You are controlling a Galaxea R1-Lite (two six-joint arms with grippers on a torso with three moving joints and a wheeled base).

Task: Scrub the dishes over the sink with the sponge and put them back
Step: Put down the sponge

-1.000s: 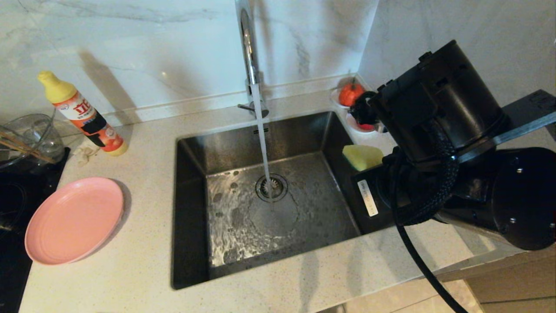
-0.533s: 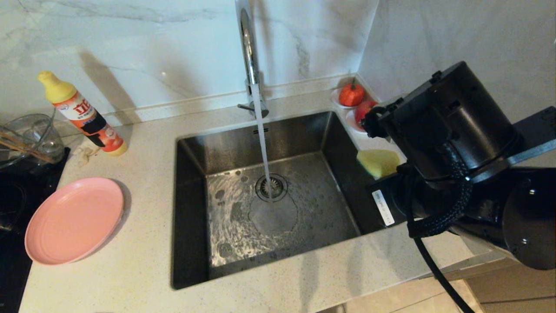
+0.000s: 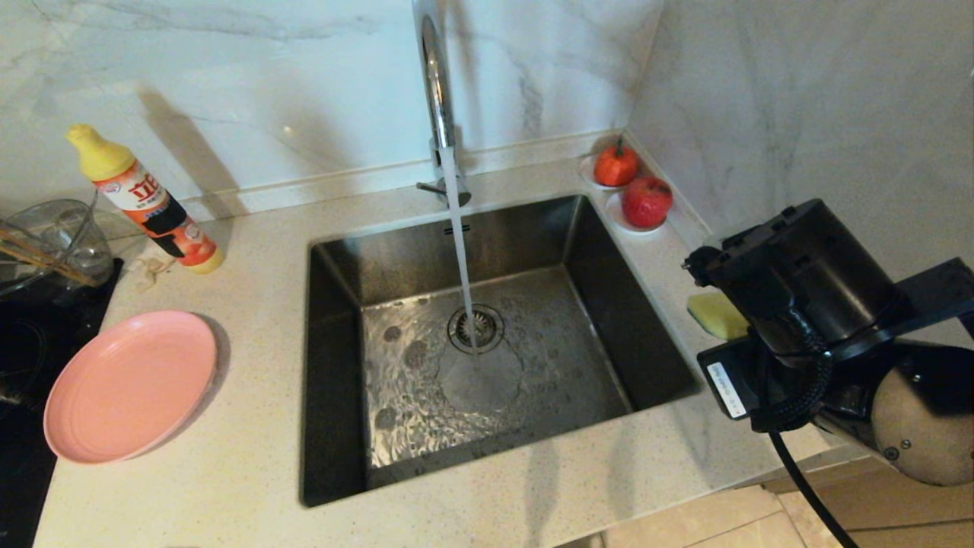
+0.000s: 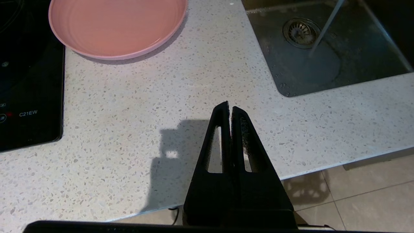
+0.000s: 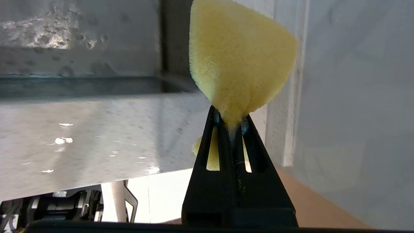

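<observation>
- Head view, centre of frame: I see the sink (image 3: 358,365), a square steel basin with a round strainer drain (image 3: 475,328) in its floor; the chrome faucet (image 3: 435,84) rises at top centre and a stream of water (image 3: 461,259) falls onto the drain.
- Head view, lower left: the pink plate (image 3: 129,385) lies flat on the speckled counter (image 3: 251,259), well apart from the basin's left edge and just beside the black cooktop (image 3: 15,457) at the frame's left border.
- Head view, left edge: thin wooden chopsticks (image 3: 46,262) rest in a clear glass bowl (image 3: 65,236); an orange bottle with a yellow cap (image 3: 144,199) stands next to it in front of the marble wall.
- Head view, upper right of the basin: two red fruits (image 3: 647,202) sit on small white dishes in the counter's corner.
- Head view, right side: my right arm fills the lower right; part of the yellow sponge (image 3: 715,316) shows above the counter strip to the right of the basin, the rest hidden by the arm.
- Right wrist view, centre: the right gripper (image 5: 230,124) pinches the sponge (image 5: 239,61) by one end, fingers nearly together, the foam flaring out beyond the tips.
- Left wrist view, centre: the left gripper (image 4: 229,108) is closed, fingers pressed together with nothing between them, above the counter's front edge; the plate (image 4: 116,27) is at the upper left and the drain (image 4: 299,29) at the upper right.
</observation>
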